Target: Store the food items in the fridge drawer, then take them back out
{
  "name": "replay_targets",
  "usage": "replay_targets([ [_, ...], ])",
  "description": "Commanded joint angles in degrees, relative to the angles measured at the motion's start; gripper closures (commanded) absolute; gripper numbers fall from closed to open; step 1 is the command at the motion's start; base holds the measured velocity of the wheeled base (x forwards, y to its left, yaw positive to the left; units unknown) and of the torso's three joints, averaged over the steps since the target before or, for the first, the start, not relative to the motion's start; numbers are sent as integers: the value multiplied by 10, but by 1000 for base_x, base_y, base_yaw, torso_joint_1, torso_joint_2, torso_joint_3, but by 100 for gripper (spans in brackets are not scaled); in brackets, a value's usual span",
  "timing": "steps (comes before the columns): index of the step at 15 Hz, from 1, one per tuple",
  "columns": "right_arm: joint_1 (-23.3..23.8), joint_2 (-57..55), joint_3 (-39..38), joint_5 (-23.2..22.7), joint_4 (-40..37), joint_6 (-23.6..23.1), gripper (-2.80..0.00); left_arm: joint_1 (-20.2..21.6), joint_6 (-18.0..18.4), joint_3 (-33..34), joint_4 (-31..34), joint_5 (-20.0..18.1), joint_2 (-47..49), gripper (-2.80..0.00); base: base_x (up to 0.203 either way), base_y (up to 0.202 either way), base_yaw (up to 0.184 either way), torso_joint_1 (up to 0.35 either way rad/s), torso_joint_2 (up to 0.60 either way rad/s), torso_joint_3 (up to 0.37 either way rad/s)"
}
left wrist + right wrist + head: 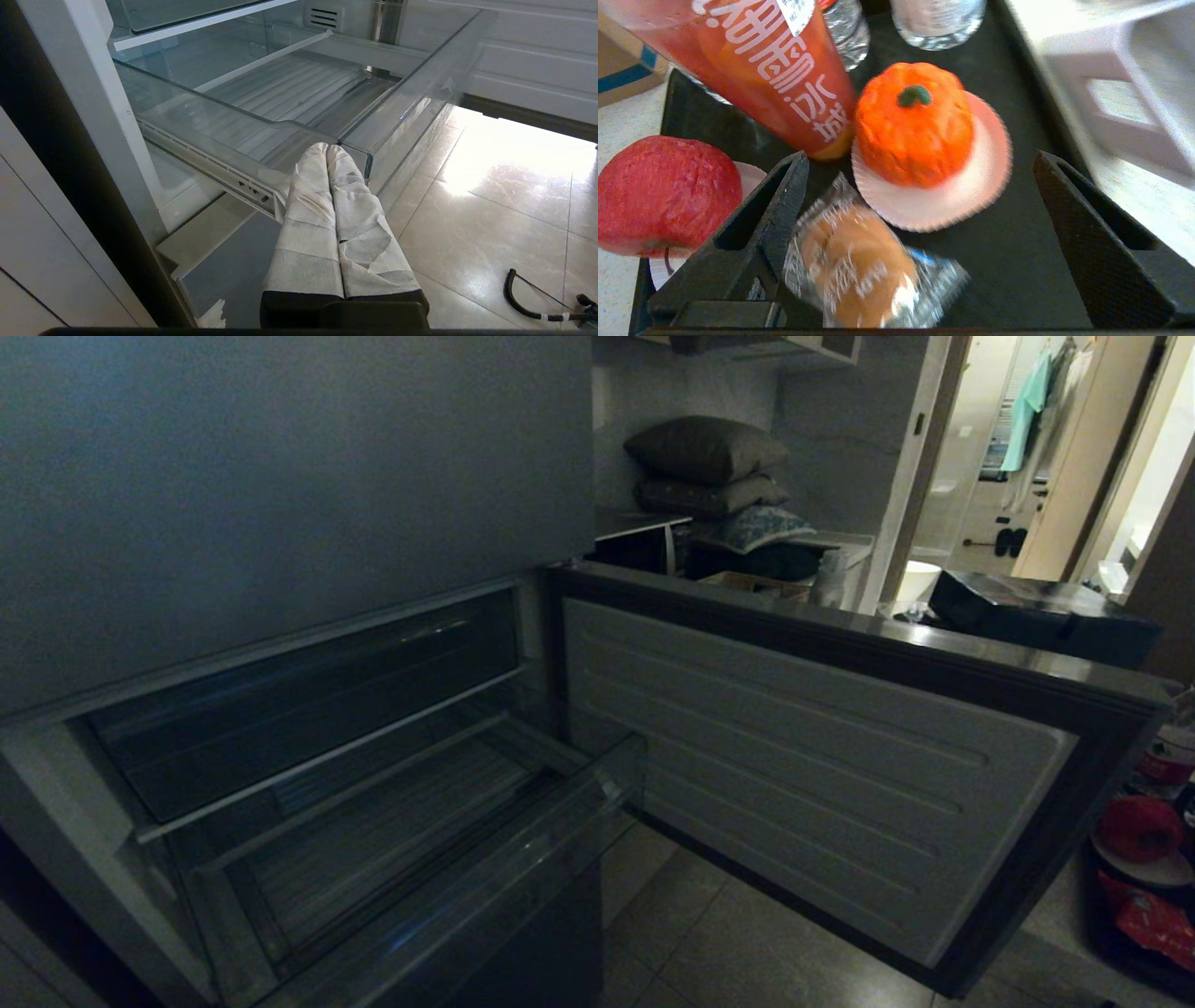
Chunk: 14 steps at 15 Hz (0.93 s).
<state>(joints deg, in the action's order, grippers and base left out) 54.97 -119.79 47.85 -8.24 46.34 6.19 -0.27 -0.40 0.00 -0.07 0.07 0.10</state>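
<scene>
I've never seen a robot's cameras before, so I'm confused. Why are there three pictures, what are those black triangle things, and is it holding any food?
It is one robot with three cameras. The head camera looks down at an open fridge with its clear drawer pulled out and nothing in it. The second camera sits on the left wrist: the two white-wrapped fingers pressed together are the left gripper, shut and resting near the drawer's corner. The third sits on the right wrist. The black triangles are the right gripper, its jaws wide open and holding nothing. Under it, on a black tray, lie an orange pumpkin-shaped cake on a paper cup, a red apple-shaped cake, a wrapped bun and a red drink cup.
</scene>
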Motion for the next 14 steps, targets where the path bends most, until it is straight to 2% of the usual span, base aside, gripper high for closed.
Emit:
replay_targets([
  [1, 5, -25, 17, -11, 2, 0, -280, 0, 0, 0, 0, 0, 0, 0, 0, 0, 0, 0, 0, 0],
  [4, 5, -37, 40, -47, 2, -2, -280, 0, 0, 0, 0, 0, 0, 0, 0, 0, 0, 0, 0, 0],
  [14, 6, -83, 82, -66, 2, -6, -280, 0, 0, 0, 0, 0, 0, 0, 0, 0, 0, 0, 0, 0],
])
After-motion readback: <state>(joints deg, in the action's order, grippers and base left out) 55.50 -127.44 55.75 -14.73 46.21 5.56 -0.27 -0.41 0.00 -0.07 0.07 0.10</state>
